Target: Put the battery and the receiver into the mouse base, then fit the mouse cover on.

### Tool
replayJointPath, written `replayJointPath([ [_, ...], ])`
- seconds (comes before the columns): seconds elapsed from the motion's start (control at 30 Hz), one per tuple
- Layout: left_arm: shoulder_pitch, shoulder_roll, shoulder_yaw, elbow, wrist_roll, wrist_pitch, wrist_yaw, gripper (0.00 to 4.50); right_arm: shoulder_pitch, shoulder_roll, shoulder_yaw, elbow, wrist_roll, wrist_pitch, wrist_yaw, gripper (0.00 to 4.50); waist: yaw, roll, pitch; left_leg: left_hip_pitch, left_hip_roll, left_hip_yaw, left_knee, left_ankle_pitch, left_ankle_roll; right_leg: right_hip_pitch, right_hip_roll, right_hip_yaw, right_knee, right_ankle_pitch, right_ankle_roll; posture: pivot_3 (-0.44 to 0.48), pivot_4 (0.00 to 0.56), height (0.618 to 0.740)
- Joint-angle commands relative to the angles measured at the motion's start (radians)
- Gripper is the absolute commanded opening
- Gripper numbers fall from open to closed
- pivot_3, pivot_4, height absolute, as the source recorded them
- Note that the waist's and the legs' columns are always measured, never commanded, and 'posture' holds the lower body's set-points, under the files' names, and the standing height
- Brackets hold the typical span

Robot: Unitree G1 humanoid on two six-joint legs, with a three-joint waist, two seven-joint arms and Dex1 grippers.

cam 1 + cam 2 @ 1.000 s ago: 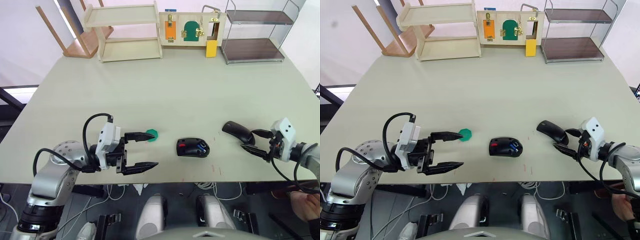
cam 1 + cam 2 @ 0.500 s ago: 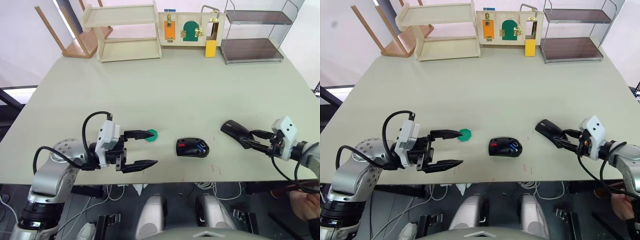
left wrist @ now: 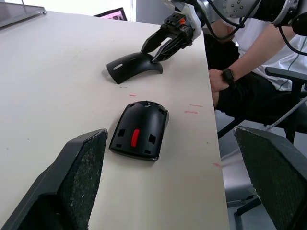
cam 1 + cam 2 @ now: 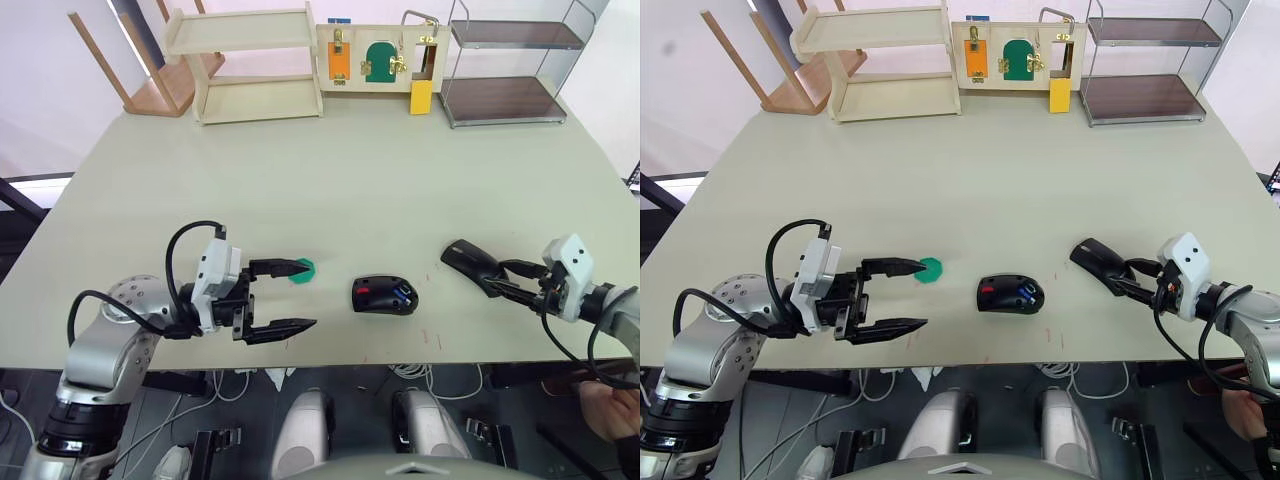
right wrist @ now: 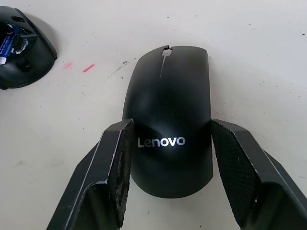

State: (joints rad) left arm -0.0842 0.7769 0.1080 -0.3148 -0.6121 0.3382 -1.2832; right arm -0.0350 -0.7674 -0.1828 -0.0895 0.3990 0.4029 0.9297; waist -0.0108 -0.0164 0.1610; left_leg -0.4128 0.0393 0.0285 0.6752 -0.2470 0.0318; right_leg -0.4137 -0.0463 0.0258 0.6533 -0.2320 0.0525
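A pale counter [image 4: 330, 170]. The right gripper [image 5: 168, 187] pinches the rear of the glossy black mouse cover [image 4: 468, 262] between its two fingers, near the counter's right front. The mouse base [image 4: 385, 295] lies at centre front, with the blue battery [image 4: 403, 294] in its compartment. The left gripper [image 4: 290, 296] hovers spread wide, one fingertip beside a green disc [image 4: 304, 269].
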Motion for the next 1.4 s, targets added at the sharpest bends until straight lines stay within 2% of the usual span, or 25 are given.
replayJointPath([
  [0.03,-0.018,0.0,0.003,-0.005,-0.01,-0.011,-0.002,4.5,0.008,0.002,-0.003,0.0,-0.019,-0.016,-0.016,2.56,0.0,0.0,0.0,0.0,0.0,0.0,0.0,0.0,0.0,0.0,0.0,0.0,0.0,0.0,0.0,0.0,0.15,0.74],
  [0.17,-0.023,-0.001,0.001,0.003,-0.009,-0.014,-0.006,4.5,0.005,0.008,-0.002,0.004,-0.024,-0.022,-0.021,3.69,0.0,0.0,0.0,0.0,0.0,0.0,0.0,0.0,0.0,0.0,0.0,0.0,0.0,0.0,0.0,0.0,0.15,0.74],
  [0.2,-0.023,-0.001,0.001,0.005,-0.008,-0.015,-0.007,4.5,0.005,0.009,-0.001,0.005,-0.024,-0.021,-0.021,4.22,0.0,0.0,0.0,0.0,0.0,0.0,0.0,0.0,0.0,0.0,0.0,0.0,0.0,0.0,0.0,0.0,0.15,0.74],
  [0.23,-0.023,-0.001,0.002,0.006,-0.009,-0.015,-0.007,4.5,0.005,0.01,0.001,0.004,-0.025,-0.021,-0.02,4.47,0.0,0.0,0.0,0.0,0.0,0.0,0.0,0.0,0.0,0.0,0.0,0.0,-0.001,0.0,0.0,0.0,0.15,0.74],
  [0.8,-0.028,0.0,0.0,0.011,-0.01,-0.011,-0.01,4.5,0.01,0.031,-0.013,0.0,-0.015,0.004,-0.043,4.47,0.0,0.001,0.001,0.0,0.0,0.0,-0.001,0.0,0.0,0.0,0.0,0.0,-0.001,0.001,-0.001,0.0,0.15,0.74],
  [0.9,-0.027,0.001,0.0,0.011,-0.009,-0.011,-0.012,4.5,0.016,0.032,-0.013,-0.002,-0.018,0.001,-0.047,3.79,0.0,0.001,0.001,0.0,0.0,0.0,-0.001,0.0,0.0,0.0,0.0,0.0,-0.001,0.001,-0.001,0.0,0.15,0.74],
  [1.0,-0.027,0.001,0.0,0.013,-0.009,-0.011,-0.013,4.5,0.018,0.033,-0.016,-0.004,-0.017,0.0,-0.051,2.51,0.0,0.0,0.001,0.0,0.0,0.0,-0.001,0.0,0.0,0.0,0.0,0.0,-0.001,0.001,-0.001,0.0,0.15,0.74],
  [1.27,-0.026,0.002,0.001,0.02,-0.006,-0.014,-0.019,4.5,0.014,0.026,-0.027,-0.015,-0.011,-0.002,-0.05,2.51,0.0,0.001,0.001,0.0,0.0,0.0,-0.001,0.0,0.0,0.0,0.0,0.0,-0.001,0.0,-0.001,0.0,0.15,0.74],
  [1.4,-0.026,0.006,0.005,0.031,-0.004,-0.018,-0.027,4.5,-0.009,-0.014,-0.013,-0.062,0.006,0.014,0.002,2.51,0.0,0.002,0.002,0.0,0.0,0.0,-0.001,0.0,0.0,0.0,0.0,0.0,-0.001,0.0,-0.001,0.0,0.15,0.74],
])
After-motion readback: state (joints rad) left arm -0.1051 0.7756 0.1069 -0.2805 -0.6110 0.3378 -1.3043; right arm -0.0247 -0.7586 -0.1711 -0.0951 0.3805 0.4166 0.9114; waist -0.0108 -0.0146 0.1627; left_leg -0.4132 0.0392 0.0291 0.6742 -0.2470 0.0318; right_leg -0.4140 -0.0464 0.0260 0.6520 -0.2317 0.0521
